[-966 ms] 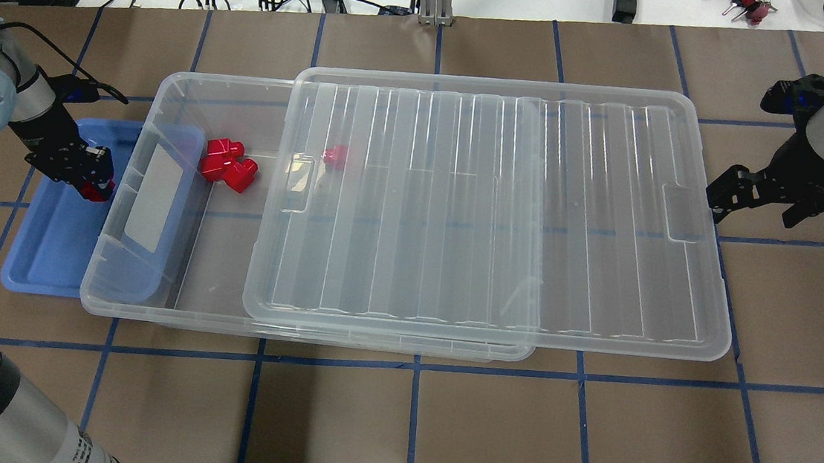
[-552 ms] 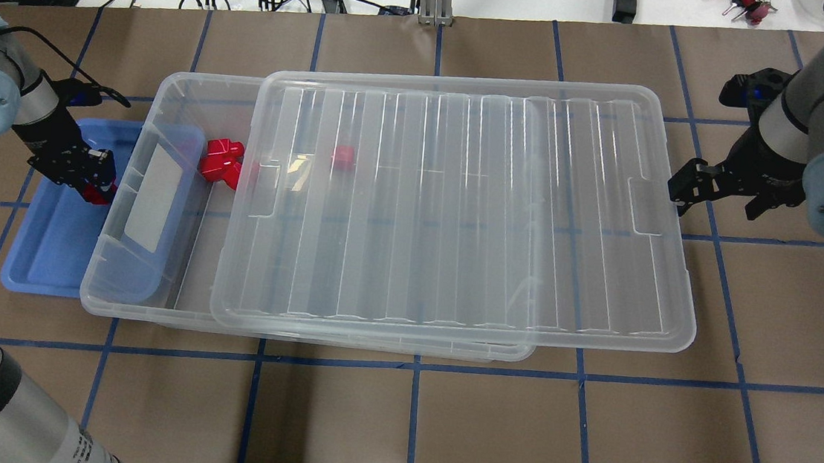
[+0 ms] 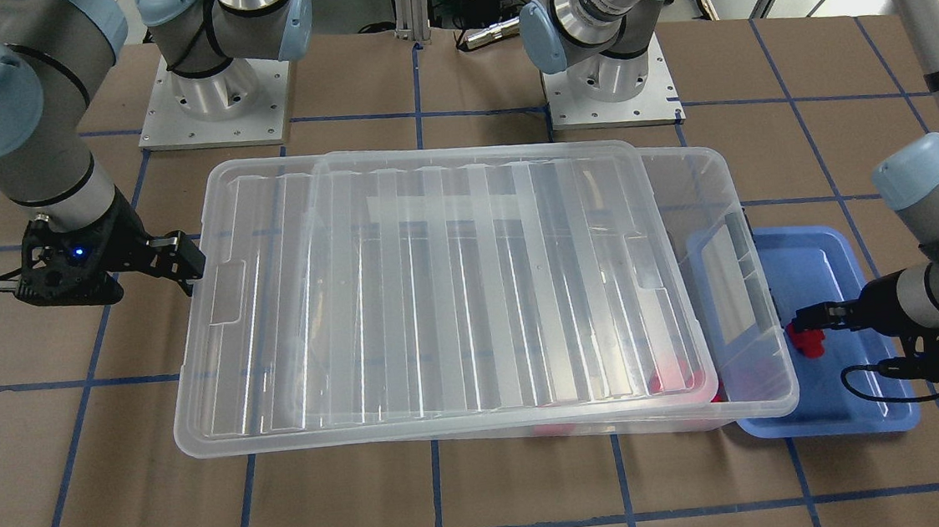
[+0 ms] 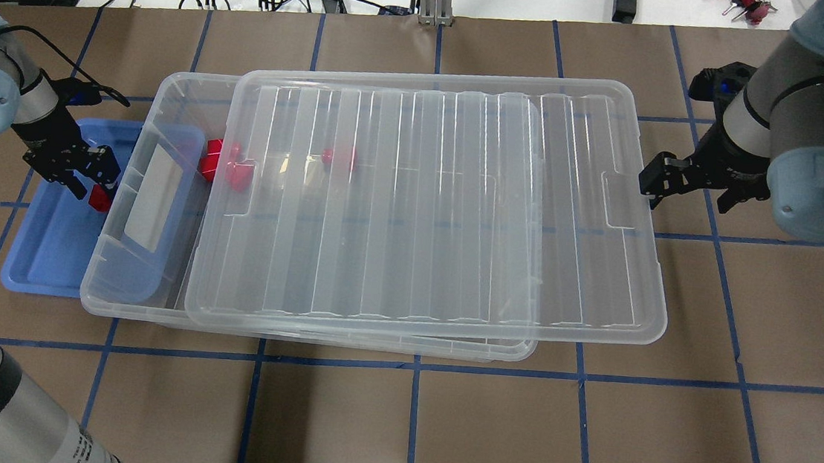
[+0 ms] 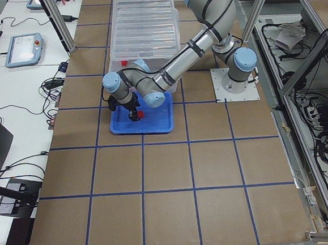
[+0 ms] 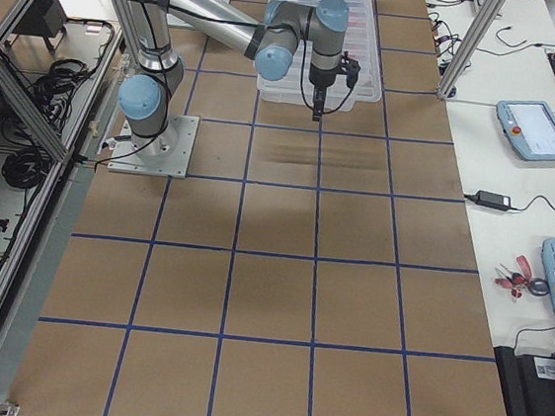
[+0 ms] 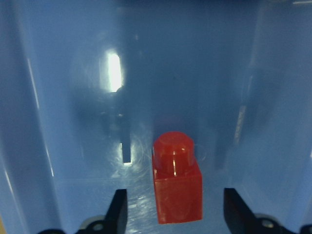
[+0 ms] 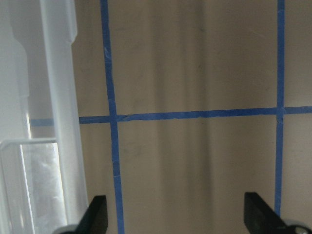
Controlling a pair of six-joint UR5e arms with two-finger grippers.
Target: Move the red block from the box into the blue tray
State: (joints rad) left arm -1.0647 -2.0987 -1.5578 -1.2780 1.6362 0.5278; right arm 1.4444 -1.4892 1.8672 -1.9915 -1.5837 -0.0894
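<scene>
The red block (image 7: 176, 178) lies on the floor of the blue tray (image 4: 45, 251), peg up in the left wrist view. It also shows in the front view (image 3: 808, 340). My left gripper (image 4: 91, 177) hangs just above it, open, with a finger on each side and not touching it. The clear box (image 4: 118, 265) stands beside the tray, and its ribbed lid (image 4: 444, 204) lies askew over most of it. My right gripper (image 4: 651, 184) is open and empty at the lid's right edge (image 8: 58, 97).
Three more red blocks stay in the box, two (image 4: 227, 167) at the lid's left edge and one (image 4: 340, 156) under the lid. The box's left end overlaps the tray's rim. Brown paper with blue tape lines covers the table (image 4: 439, 428).
The lid has slid left over the box, and my right gripper has followed its right edge. My left gripper has opened and let go of the red block in the tray.
</scene>
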